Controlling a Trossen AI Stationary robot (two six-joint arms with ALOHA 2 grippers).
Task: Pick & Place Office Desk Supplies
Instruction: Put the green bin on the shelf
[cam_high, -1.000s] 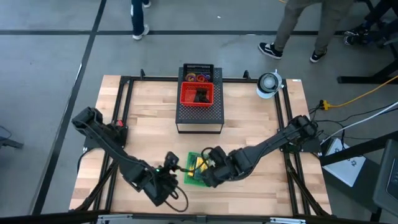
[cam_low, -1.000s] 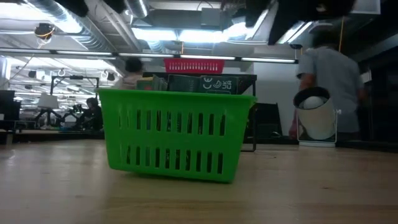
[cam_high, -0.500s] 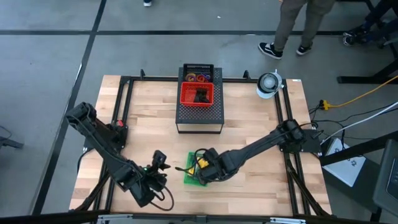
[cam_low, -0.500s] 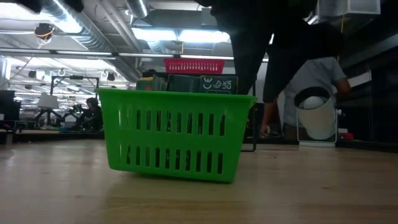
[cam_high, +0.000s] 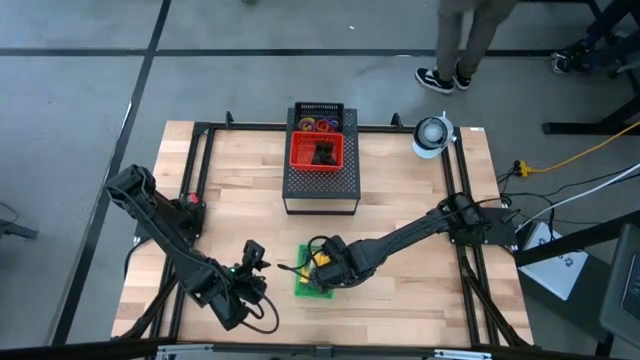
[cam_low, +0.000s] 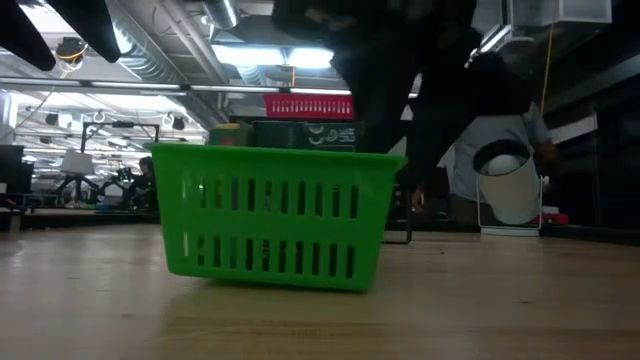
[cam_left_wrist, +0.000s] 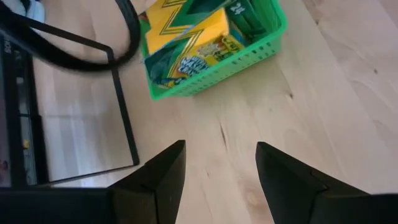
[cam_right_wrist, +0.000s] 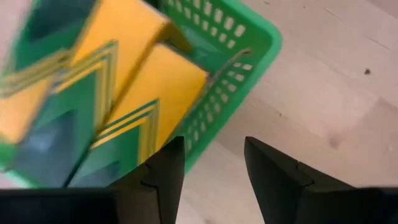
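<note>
Nearest, the left pincer (cam_high: 256, 252) hangs apart and empty over the counter (cam_high: 400, 210) beside a green basket (cam_high: 306, 285) of crayon boxes (cam_left_wrist: 186, 37). Directly above it, the right pincer (cam_high: 322, 262) is spread, holding nothing. Farther back, rings (cam_high: 318, 125) lie in a black perforated box (cam_high: 321, 180).

One green basket (cam_high: 308, 287), several crayon boxes (cam_right_wrist: 140, 106), one red basket (cam_high: 317, 152), one black perforated box (cam_high: 321, 186)

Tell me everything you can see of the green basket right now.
The green basket is a small rectangular bin that looks like plastic, with slotted walls and a rolled rim. It stands upright on the wooden table near its front edge. Yellow-and-green crayon boxes fill it, poking above the rim. The right pincer is over it, jaws open; whether it touches the basket cannot be told.
</note>
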